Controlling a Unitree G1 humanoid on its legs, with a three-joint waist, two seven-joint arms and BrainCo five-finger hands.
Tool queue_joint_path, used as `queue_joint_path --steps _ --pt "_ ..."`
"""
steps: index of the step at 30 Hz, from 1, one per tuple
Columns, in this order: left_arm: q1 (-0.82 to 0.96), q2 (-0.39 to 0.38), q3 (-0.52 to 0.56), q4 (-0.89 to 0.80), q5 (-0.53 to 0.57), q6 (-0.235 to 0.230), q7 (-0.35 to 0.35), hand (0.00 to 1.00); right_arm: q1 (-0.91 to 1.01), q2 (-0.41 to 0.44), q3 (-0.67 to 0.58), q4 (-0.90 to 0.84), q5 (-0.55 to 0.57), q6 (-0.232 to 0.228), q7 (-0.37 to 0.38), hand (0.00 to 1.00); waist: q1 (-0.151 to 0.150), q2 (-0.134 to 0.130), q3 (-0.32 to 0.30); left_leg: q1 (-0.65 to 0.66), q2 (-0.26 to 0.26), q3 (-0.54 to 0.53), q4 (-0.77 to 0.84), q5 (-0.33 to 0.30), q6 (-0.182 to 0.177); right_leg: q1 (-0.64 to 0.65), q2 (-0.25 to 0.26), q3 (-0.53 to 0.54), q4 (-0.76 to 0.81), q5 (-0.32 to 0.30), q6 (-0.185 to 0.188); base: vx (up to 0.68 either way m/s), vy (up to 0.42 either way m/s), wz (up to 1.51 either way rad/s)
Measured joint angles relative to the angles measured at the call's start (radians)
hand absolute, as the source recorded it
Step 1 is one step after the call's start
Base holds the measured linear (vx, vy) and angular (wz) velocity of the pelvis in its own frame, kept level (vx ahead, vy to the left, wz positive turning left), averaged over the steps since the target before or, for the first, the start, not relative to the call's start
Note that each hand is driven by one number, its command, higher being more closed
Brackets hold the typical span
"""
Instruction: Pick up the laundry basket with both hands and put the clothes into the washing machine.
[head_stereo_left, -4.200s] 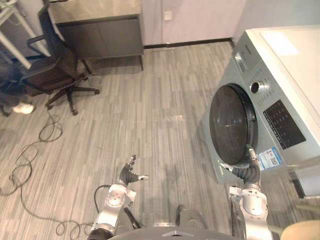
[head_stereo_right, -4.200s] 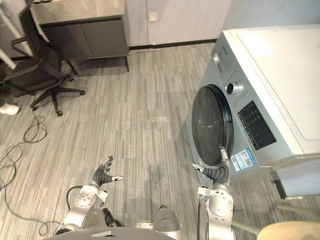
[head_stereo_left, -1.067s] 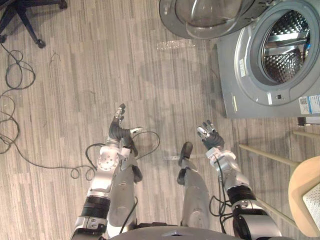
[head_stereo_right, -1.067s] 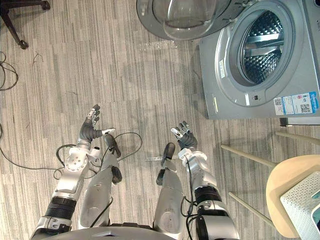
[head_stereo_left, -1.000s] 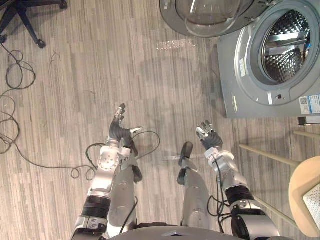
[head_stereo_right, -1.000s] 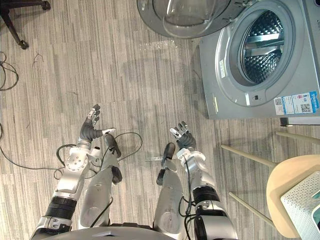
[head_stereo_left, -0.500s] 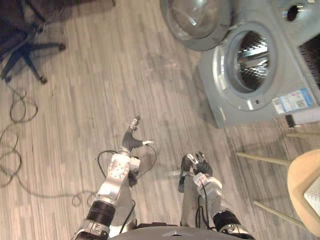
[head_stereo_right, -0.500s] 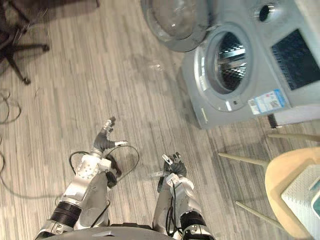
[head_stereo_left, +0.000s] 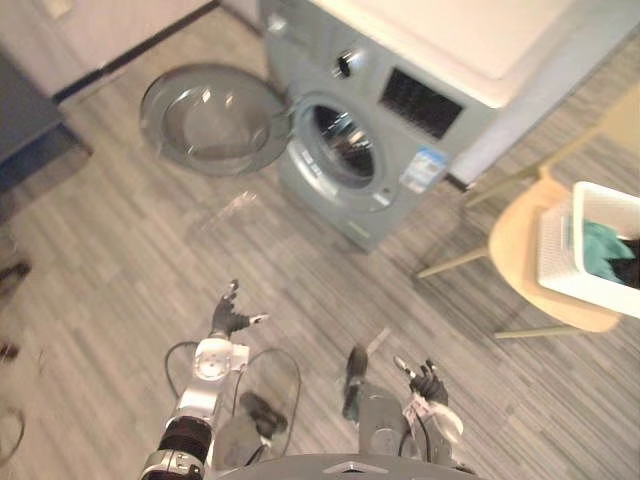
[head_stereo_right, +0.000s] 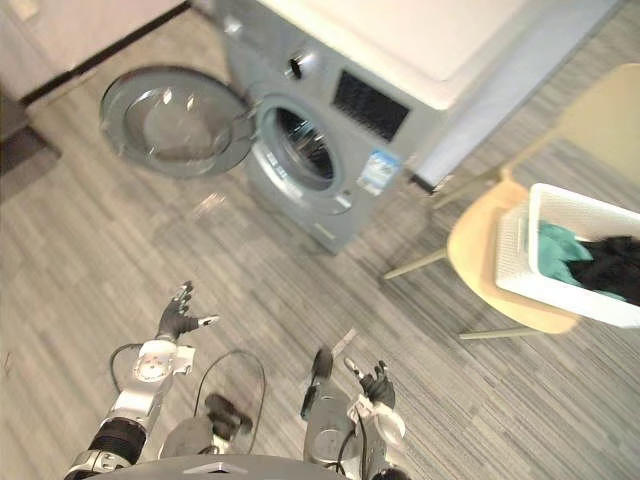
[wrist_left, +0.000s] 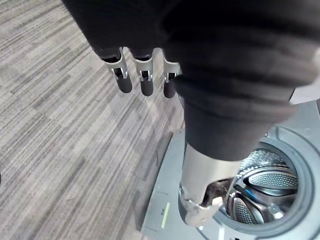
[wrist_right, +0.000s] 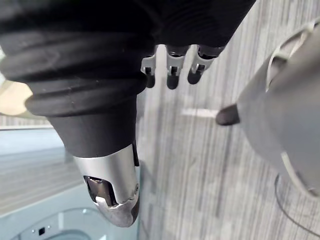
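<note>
The washing machine (head_stereo_left: 440, 60) stands with its round door (head_stereo_left: 205, 122) swung wide open to the left of the drum opening (head_stereo_left: 343, 148), and ribbed metal shows inside the drum. To the right of the washing machine, near its corner, a wooden chair (head_stereo_left: 515, 250) carries the white laundry basket (head_stereo_left: 555, 248) on its seat. The clothes (head_stereo_right: 555, 255), one teal piece and one dark piece, lie inside the basket.

Both hands hang over the wood-patterned floor (head_stereo_left: 120, 260) in front of the washing machine, well apart from it and from the basket. The left hand (head_stereo_left: 228, 318) is before the open door, its fingers (wrist_left: 142, 75) straight and spread with the thumb out to the side, and it holds nothing. The right hand (head_stereo_left: 428, 382) is lower in the eye views, farther from the washing machine's front, on the side towards the chair. Its fingers (wrist_right: 170, 65) are extended and relaxed, and it too is empty.
</note>
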Motion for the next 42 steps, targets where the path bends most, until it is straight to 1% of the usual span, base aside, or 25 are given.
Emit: queue_joint_path --steps 1,2,4,6,8,9,10,11,12,13,14,15,16,17,19,20,23,25,27,28,33,36,38,41,42 --pt "0.022 -0.009 0.021 0.044 0.000 0.002 0.010 0.00 0.003 -0.004 0.003 0.021 -0.029 0.001 0.001 0.00 0.006 0.004 -0.012 0.028 0.003 0.047 0.000 -0.002 -0.004 0.023 0.030 0.045 -0.075 0.030 0.024 0.06 -0.112 -1.45" --pt "0.032 -0.010 0.036 0.093 -0.001 0.005 0.011 0.00 0.010 -0.008 -0.013 0.038 -0.052 0.007 0.003 0.00 0.007 0.011 -0.014 0.061 0.009 0.082 0.002 0.003 -0.012 0.046 0.051 0.086 -0.124 0.058 0.019 0.03 -0.087 -1.27" --pt "0.058 -0.027 0.049 0.127 -0.001 0.009 0.011 0.00 0.012 -0.014 -0.031 0.070 -0.051 0.020 0.006 0.00 0.003 0.014 -0.018 0.105 0.017 0.106 0.006 0.005 -0.016 0.073 0.075 0.132 -0.146 0.067 0.016 0.00 -0.067 -0.91" --pt "0.091 -0.046 0.050 0.154 -0.001 0.012 0.007 0.00 0.040 -0.025 -0.045 0.089 -0.051 0.029 0.016 0.00 0.001 0.020 -0.042 0.146 0.038 0.103 0.014 0.007 -0.020 0.101 0.109 0.175 -0.171 0.072 0.009 -0.04 -0.076 -0.76" --pt "0.111 -0.046 0.058 0.159 -0.003 0.013 0.006 0.00 0.053 -0.028 -0.047 0.100 -0.051 0.032 0.034 0.00 0.006 0.016 -0.049 0.158 0.072 0.072 0.068 0.008 -0.022 0.111 0.131 0.211 -0.172 0.069 0.000 -0.07 -0.078 -0.56" --pt "0.122 -0.048 0.071 0.170 -0.009 0.013 0.004 0.00 0.053 -0.034 -0.047 0.117 -0.052 0.039 0.045 0.00 0.013 0.012 -0.048 0.130 0.102 -0.056 0.150 0.004 -0.021 0.116 0.143 0.243 -0.162 0.063 -0.010 -0.12 -0.024 -0.69" --pt "0.133 -0.060 0.087 0.189 -0.013 0.013 0.003 0.00 0.048 -0.053 -0.044 0.136 -0.054 0.045 0.053 0.00 0.024 0.013 -0.045 0.087 0.059 -0.307 0.155 -0.059 -0.034 0.116 0.146 0.279 -0.152 0.052 -0.014 -0.13 0.004 -0.79" --pt "0.135 -0.066 0.090 0.198 -0.014 0.013 0.003 0.00 0.048 -0.061 -0.044 0.146 -0.055 0.047 0.054 0.00 0.032 0.009 -0.039 0.070 0.022 -0.428 0.145 -0.085 -0.041 0.116 0.147 0.300 -0.149 0.043 -0.012 -0.09 0.044 -0.87" --pt "0.135 -0.070 0.089 0.217 -0.022 0.013 0.003 0.00 0.049 -0.070 -0.046 0.174 -0.062 0.047 0.054 0.00 0.043 0.018 -0.039 0.032 -0.040 -0.622 0.146 -0.124 -0.046 0.119 0.149 0.325 -0.145 0.042 -0.010 -0.13 0.081 -0.69" --pt "0.136 -0.071 0.089 0.230 -0.023 0.014 0.006 0.00 0.055 -0.072 -0.055 0.188 -0.072 0.049 0.054 0.00 0.044 0.028 -0.043 -0.003 -0.080 -0.736 0.128 -0.136 -0.048 0.118 0.151 0.335 -0.141 0.041 -0.002 -0.11 0.065 -0.55" --pt "0.135 -0.072 0.089 0.235 -0.025 0.013 0.008 0.00 0.060 -0.075 -0.063 0.192 -0.074 0.049 0.054 0.00 0.046 0.037 -0.047 -0.015 -0.089 -0.765 0.105 -0.134 -0.048 0.117 0.156 0.340 -0.140 0.043 0.003 -0.18 0.157 -0.47" --pt "0.132 -0.073 0.089 0.243 -0.041 0.013 0.007 0.00 0.068 -0.090 -0.066 0.196 -0.080 0.050 0.055 0.00 0.053 0.062 -0.046 -0.030 -0.086 -0.784 0.066 -0.125 -0.044 0.119 0.177 0.350 -0.139 0.047 0.013 -0.12 0.161 -0.63" --pt "0.134 -0.066 0.092 0.273 -0.049 0.014 0.008 0.00 0.078 -0.094 -0.065 0.204 -0.094 0.056 0.056 0.00 0.063 0.060 -0.062 -0.019 -0.089 -0.749 0.058 -0.142 -0.038 0.124 0.173 0.378 -0.156 0.057 0.030 -0.10 0.205 -0.56" --pt "0.132 -0.063 0.092 0.293 -0.053 0.014 0.008 0.00 0.086 -0.081 -0.066 0.203 -0.094 0.065 0.056 0.00 0.058 0.048 -0.076 -0.018 -0.107 -0.738 0.034 -0.138 -0.032 0.127 0.157 0.383 -0.185 0.077 0.036 -0.01 0.123 -0.35" --pt "0.129 -0.054 0.091 0.300 -0.057 0.014 0.007 0.00 0.096 -0.070 -0.066 0.210 -0.094 0.071 0.057 0.00 0.058 0.029 -0.076 -0.008 -0.129 -0.723 0.008 -0.137 -0.033 0.127 0.139 0.392 -0.202 0.099 0.041 0.01 0.096 -0.04" --pt "0.134 -0.047 0.089 0.317 -0.056 0.014 0.006 0.00 0.114 -0.064 -0.064 0.211 -0.094 0.074 0.058 0.00 0.059 0.014 -0.083 0.007 -0.151 -0.722 -0.032 -0.113 -0.027 0.138 0.125 0.399 -0.229 0.113 0.050 0.02 0.087 0.00" --pt "0.134 -0.049 0.087 0.354 -0.056 0.015 0.004 0.00 0.118 -0.066 -0.062 0.212 -0.095 0.074 0.074 0.00 0.060 0.020 -0.084 0.040 -0.165 -0.720 -0.081 -0.090 -0.030 0.160 0.118 0.400 -0.255 0.121 0.054 0.07 0.057 0.01" --pt "0.131 -0.045 0.087 0.371 -0.055 0.015 -0.001 0.00 0.119 -0.071 -0.056 0.212 -0.108 0.074 0.080 0.00 0.060 0.027 -0.088 0.055 -0.167 -0.720 -0.104 -0.077 -0.023 0.168 0.120 0.400 -0.265 0.131 0.058 0.13 0.034 -0.01" --pt "0.130 -0.044 0.086 0.376 -0.048 0.015 -0.003 0.00 0.113 -0.085 -0.031 0.212 -0.132 0.072 0.084 0.00 0.063 0.031 -0.091 0.077 -0.166 -0.721 -0.119 -0.068 -0.027 0.177 0.126 0.399 -0.269 0.130 0.060 0.12 0.014 -0.05" --pt "0.104 -0.027 0.079 0.451 -0.048 0.013 -0.022 0.00 0.084 -0.083 -0.014 0.252 -0.132 0.072 0.092 0.00 0.059 0.005 -0.096 0.125 -0.174 -0.757 -0.168 -0.056 -0.033 0.204 0.124 0.370 -0.277 0.116 0.064 0.08 0.009 -0.03" --pt "0.105 -0.027 0.079 0.451 -0.048 0.013 -0.022 0.00 0.083 -0.084 -0.014 0.251 -0.133 0.072 0.092 0.00 0.059 0.005 -0.096 0.120 -0.175 -0.757 -0.169 -0.056 -0.033 0.200 0.123 0.369 -0.277 0.116 0.064 0.00 0.000 0.00" --pt "0.104 -0.027 0.079 0.451 -0.048 0.013 -0.020 0.00 0.070 -0.085 -0.015 0.250 -0.134 0.073 0.089 0.00 0.053 0.004 -0.096 0.098 -0.182 -0.751 -0.189 -0.053 -0.031 0.161 0.118 0.370 -0.275 0.114 0.066 0.00 -0.007 -0.01" --pt "0.105 -0.026 0.080 0.451 -0.048 0.013 -0.018 0.00 0.061 -0.085 -0.019 0.248 -0.134 0.073 0.084 0.00 0.049 0.005 -0.095 0.091 -0.182 -0.736 -0.204 -0.040 -0.024 0.142 0.119 0.374 -0.270 0.115 0.066 0.02 -0.015 -0.08" --pt "0.106 -0.027 0.089 0.451 -0.048 0.014 -0.013 0.00 0.041 -0.087 -0.035 0.221 -0.135 0.074 0.060 0.00 0.047 0.010 -0.084 0.099 -0.176 -0.691 -0.207 -0.042 -0.029 0.121 0.132 0.405 -0.256 0.119 0.064 0.03 -0.004 -0.40" --pt "0.093 -0.027 0.094 0.451 -0.048 0.015 -0.012 0.00 0.031 -0.079 -0.040 0.160 -0.135 0.076 0.047 0.00 0.044 0.010 -0.061 0.110 -0.173 -0.651 -0.199 -0.050 -0.033 0.102 0.142 0.433 -0.226 0.118 0.066 -0.01 0.007 -0.90"
